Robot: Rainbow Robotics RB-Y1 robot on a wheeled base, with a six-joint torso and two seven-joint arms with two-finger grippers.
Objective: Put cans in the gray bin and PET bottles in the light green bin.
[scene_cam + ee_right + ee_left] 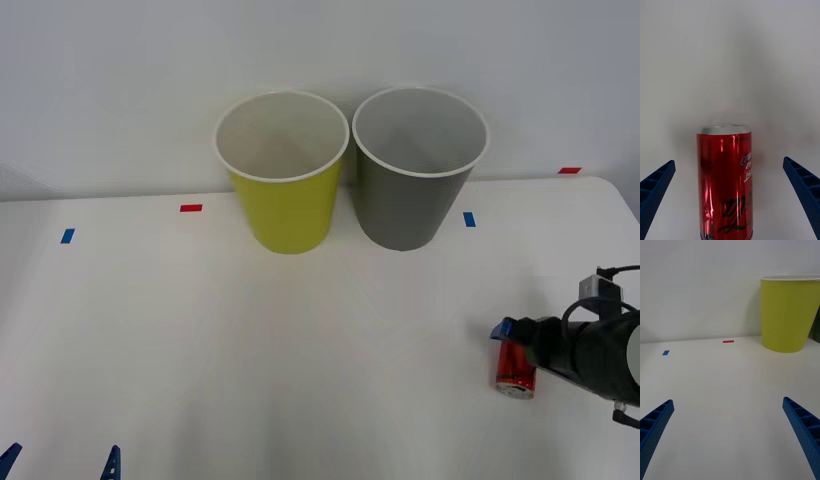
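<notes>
A small red can [515, 372] lies on its side at the table's right. My right gripper [518, 342] is down at it, open. In the right wrist view the can [724, 183] sits between the two spread blue fingers [657, 183], touching neither. The light green bin [285, 180] and the gray bin [415, 180] stand upright side by side at the back, green to the left. My left gripper [60, 462] rests at the front left corner, open on nothing [728, 401], facing the light green bin [788, 315]. No PET bottle is in sight.
Small tape marks dot the white table: red [190, 208] and blue [67, 236] at the left, blue [469, 219] and red [569, 171] at the right. The table's right edge [622, 200] runs close to my right arm [595, 350]. A white wall stands behind the bins.
</notes>
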